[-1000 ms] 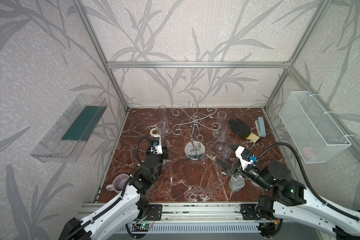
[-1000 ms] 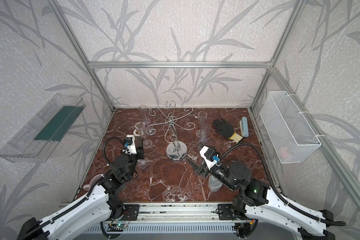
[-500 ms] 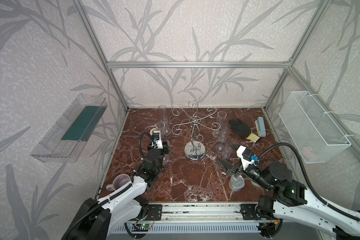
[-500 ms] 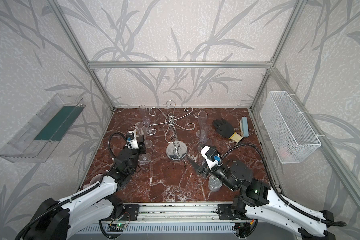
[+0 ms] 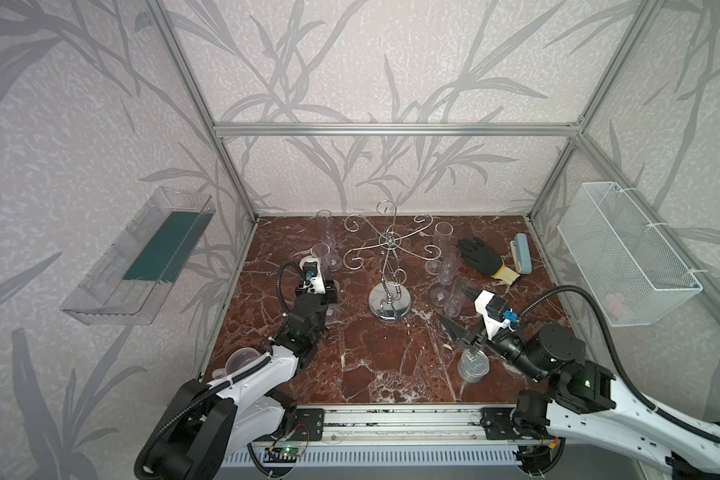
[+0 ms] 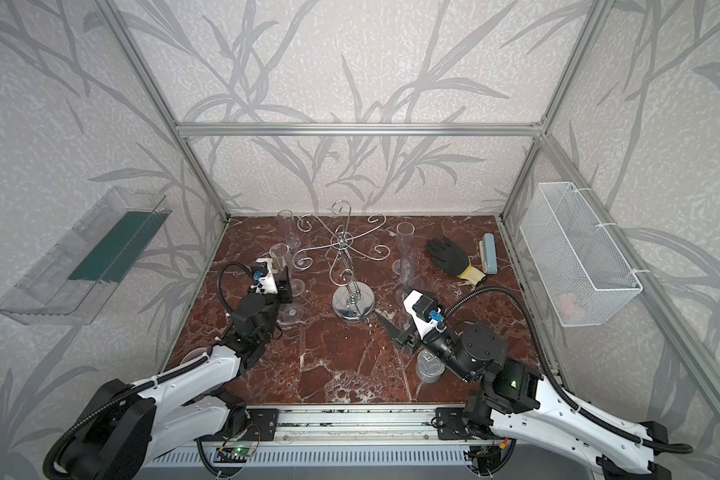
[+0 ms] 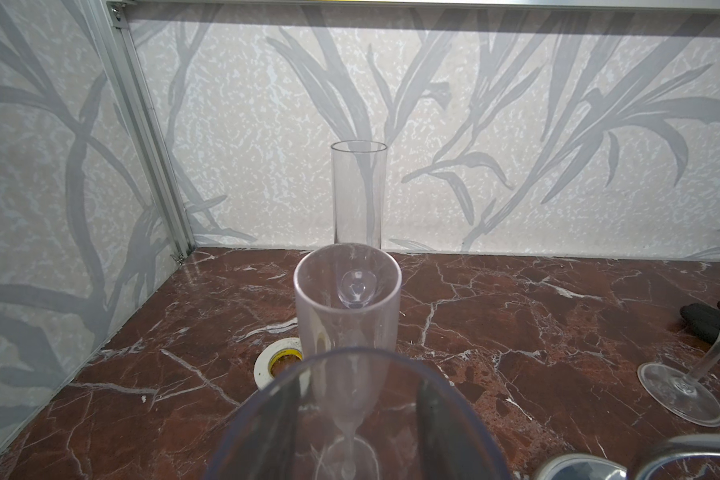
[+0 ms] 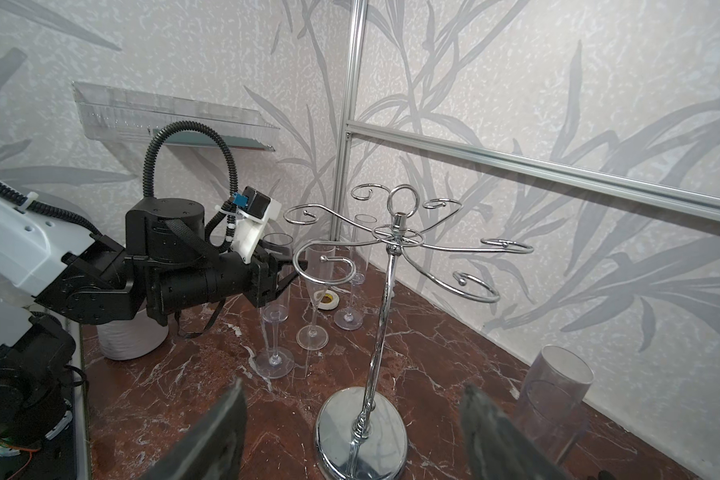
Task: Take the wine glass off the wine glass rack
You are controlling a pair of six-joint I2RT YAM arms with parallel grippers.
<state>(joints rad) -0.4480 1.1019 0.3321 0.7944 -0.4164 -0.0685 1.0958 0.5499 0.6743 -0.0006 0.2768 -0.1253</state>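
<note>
Since every curled arm of the wine glass rack [image 8: 360,434] hangs bare, the task's wine glass [image 8: 276,311] is the clear flute now off the rack, to its left. The left gripper [image 8: 285,266] is clamped across its bowl. The grip sits on the wide bowl rather than on the thin stem, which probably gives the fingers a broad surface and holds the flute upright.

Its foot looks to be resting on the marble table [image 5: 375,374], though the clear material makes it hard to rule out a sliver of air beneath. The flute lines up with a second flute [image 7: 348,303] and a third flute [image 7: 358,191] farther back, with a tape roll [image 7: 273,363] beside them. The spot therefore reads as a row where glasses are parked.

The right gripper [image 5: 463,330], jaws spread wide and holding nothing, hovers at the near right of the rack, above the tin can [image 5: 472,368]. It faces the chrome base, a position that seems chosen to keep clear of the left arm while being ready to steady the rack. The right-hand flutes [image 5: 441,239] stand between the rack and a black glove [image 5: 479,254]. Judging by this layout, only the release by the left jaws is left to do.
</note>
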